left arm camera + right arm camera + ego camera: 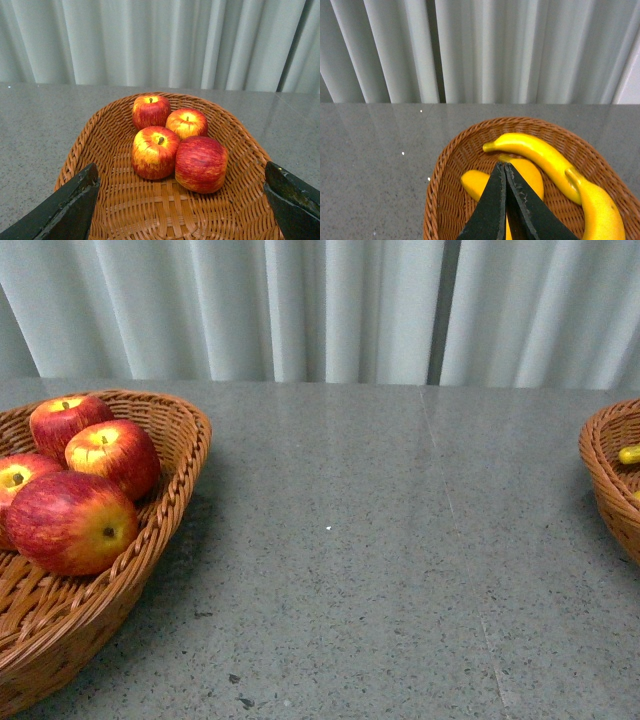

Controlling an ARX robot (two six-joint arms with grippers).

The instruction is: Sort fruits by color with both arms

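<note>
Several red apples (72, 522) streaked with yellow lie in a brown wicker basket (170, 530) at the left of the table. The left wrist view looks down on those apples (201, 164) in that basket (165, 210). My left gripper (182, 200) hangs open above the basket's near end, its fingers (75, 202) spread wide with nothing between them. Yellow bananas (540, 155) lie in a second wicker basket (437, 190), whose edge (605, 480) shows at the right of the front view. My right gripper (504, 167) is shut and empty above the bananas.
The grey speckled table (380, 540) runs between the two baskets. White pleated curtains (330, 310) hang behind the table's far edge. Neither arm shows in the front view.
</note>
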